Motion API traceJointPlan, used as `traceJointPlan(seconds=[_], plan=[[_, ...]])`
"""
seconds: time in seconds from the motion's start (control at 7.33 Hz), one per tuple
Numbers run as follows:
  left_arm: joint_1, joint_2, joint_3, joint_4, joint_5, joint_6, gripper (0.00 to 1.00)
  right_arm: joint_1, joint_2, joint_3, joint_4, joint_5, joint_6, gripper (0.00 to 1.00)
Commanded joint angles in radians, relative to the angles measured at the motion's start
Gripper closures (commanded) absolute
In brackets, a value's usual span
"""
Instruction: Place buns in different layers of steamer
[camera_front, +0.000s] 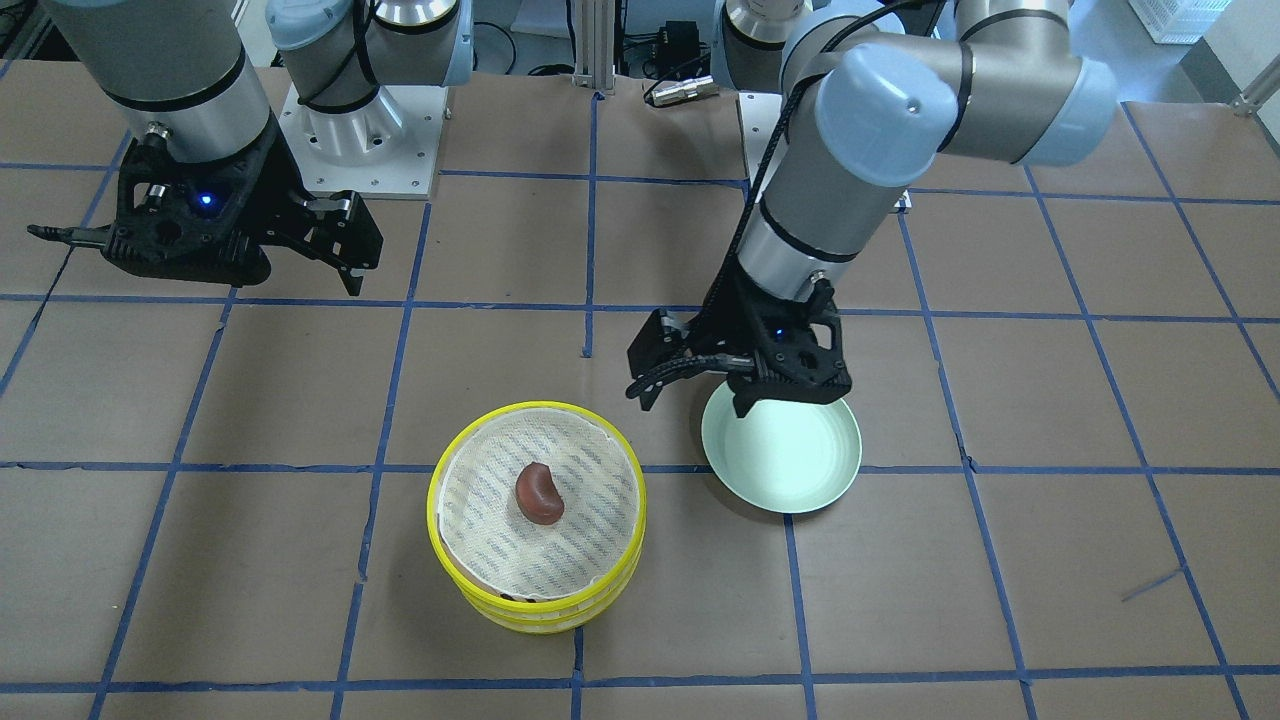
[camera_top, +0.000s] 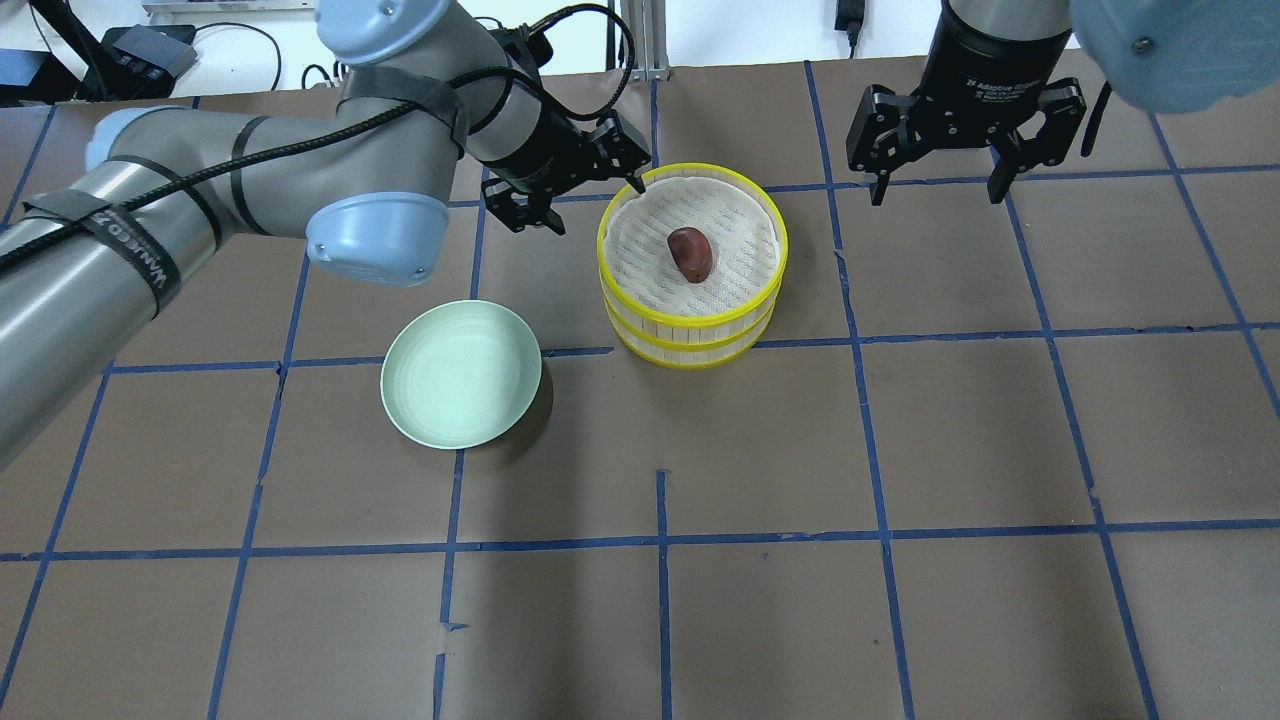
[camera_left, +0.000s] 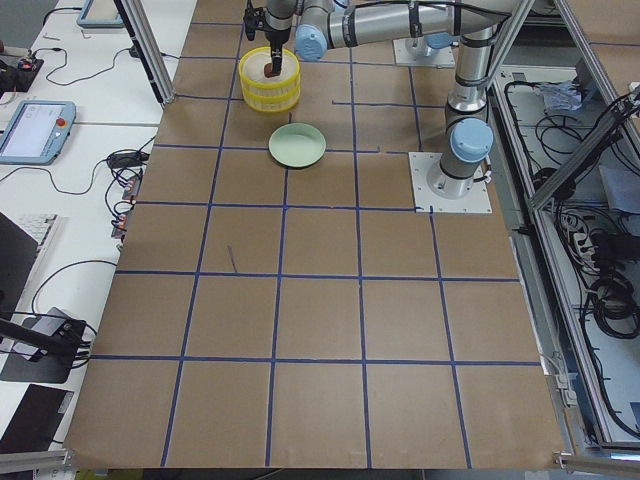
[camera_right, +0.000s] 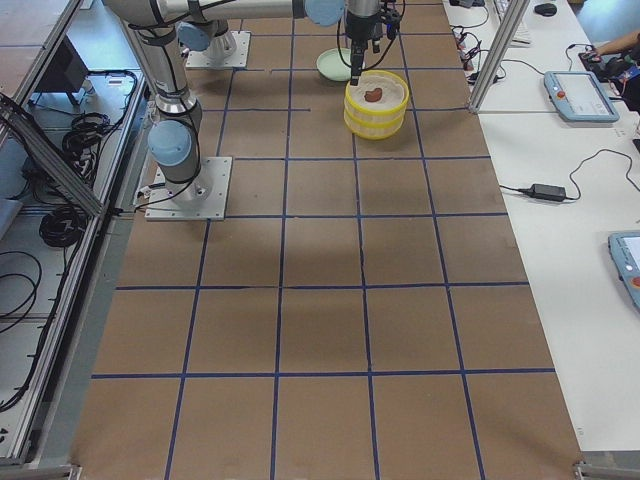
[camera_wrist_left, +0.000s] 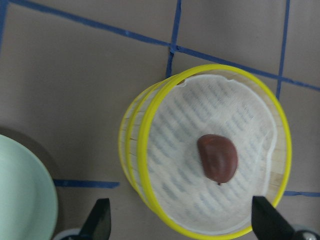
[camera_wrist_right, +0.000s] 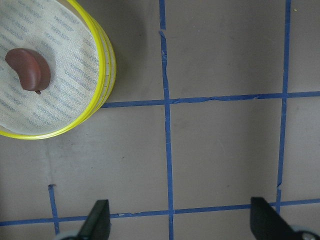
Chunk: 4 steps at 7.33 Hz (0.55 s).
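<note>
Hovering spread-fingered, empty left gripper (camera_top: 590, 205) and right gripper (camera_top: 935, 195) are flanking stacked yellow-rimmed steamer trays (camera_top: 690, 325); reddish-brown oval bun (camera_top: 691, 253) is lying atop, seemingly delivered.

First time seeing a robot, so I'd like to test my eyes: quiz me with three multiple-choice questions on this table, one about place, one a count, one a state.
1. Where does the brown bun lie? A bare table; B top steamer tray; C floor.
2. How many yellow-rimmed trays are stacked? A one; B two; C four.
3. The left tool is: A open and empty; B shut on the bun; C shut on a tray.
Answers: B, it rests on the top liner; B, two rims show one above the other; A, its fingers stand apart, gripping nothing.
</note>
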Motion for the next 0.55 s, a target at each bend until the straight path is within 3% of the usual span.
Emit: traceJointPlan(seconds=[0.0, 0.27, 0.41], plan=[[0.137, 0.122, 0.002, -0.284, 0.015, 0.134, 0.0, -0.009, -0.006, -0.007, 0.014, 0.025, -0.025, 0.0], [0.185, 0.196, 0.032, -0.486, 0.159, 0.146, 0.0, -0.011, -0.036, -0.004, 0.034, 0.031, -0.026, 0.0], [0.186, 0.216, 0.035, -0.509, 0.16, 0.191, 0.0, -0.009, -0.036, -0.002, 0.034, 0.031, -0.025, 0.0]])
